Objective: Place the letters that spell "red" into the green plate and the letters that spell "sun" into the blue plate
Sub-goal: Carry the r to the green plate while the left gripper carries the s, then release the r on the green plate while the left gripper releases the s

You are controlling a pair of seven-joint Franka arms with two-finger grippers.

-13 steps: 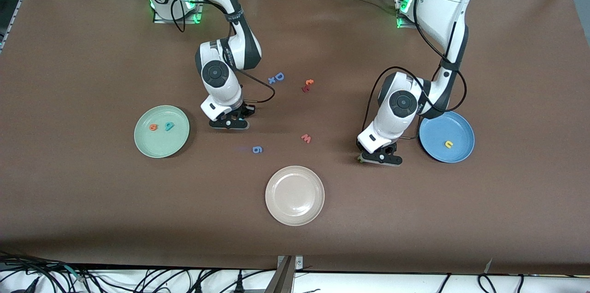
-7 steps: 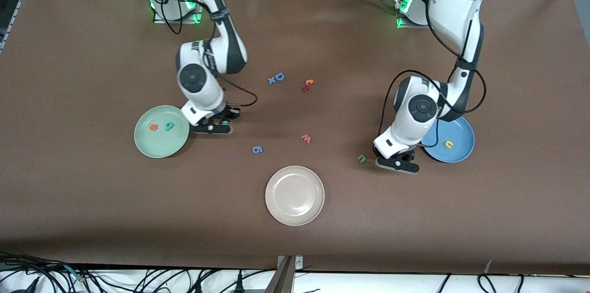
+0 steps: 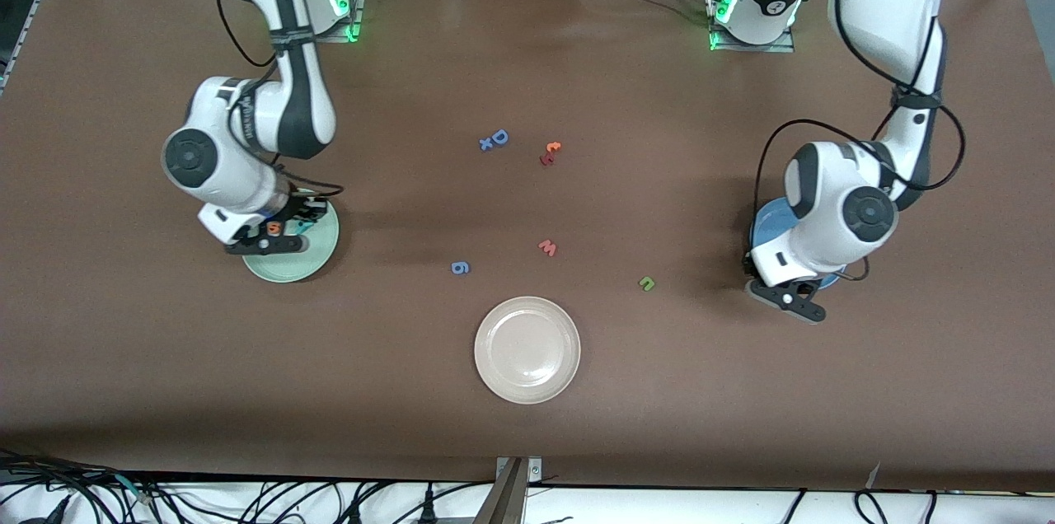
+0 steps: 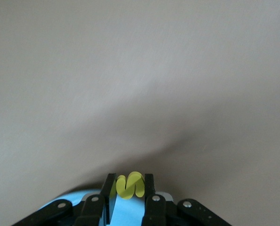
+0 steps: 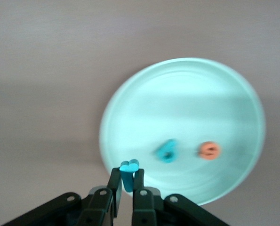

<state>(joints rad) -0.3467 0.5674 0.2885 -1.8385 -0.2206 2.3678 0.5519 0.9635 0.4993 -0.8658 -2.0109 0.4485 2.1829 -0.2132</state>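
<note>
My right gripper (image 3: 265,244) (image 5: 129,178) hangs over the rim of the green plate (image 3: 320,254) (image 5: 187,89), shut on a teal foam letter (image 5: 129,170). In that plate lie a teal "d" (image 5: 167,150) and an orange "e" (image 5: 209,150) (image 3: 274,227). Over the edge of the blue plate (image 3: 762,221) (image 4: 125,214) my left gripper (image 3: 790,299) (image 4: 130,187) is shut on the yellow "s" (image 4: 130,183). The left arm hides most of that plate. An olive-green "u" (image 3: 647,283) lies on the table between the blue plate and the beige plate.
A beige-white plate (image 3: 527,349) sits nearest the front camera at mid-table. Loose letters lie around the middle: a blue "g" (image 3: 460,267), a red "w" (image 3: 547,247), a blue "D" (image 3: 497,138) and an orange "t" (image 3: 550,151).
Both arms swung outward from mid-table: the right gripper carried its teal letter over the green plate, the left carried the yellow "s" to the blue plate's edge, uncovering the olive "u".
</note>
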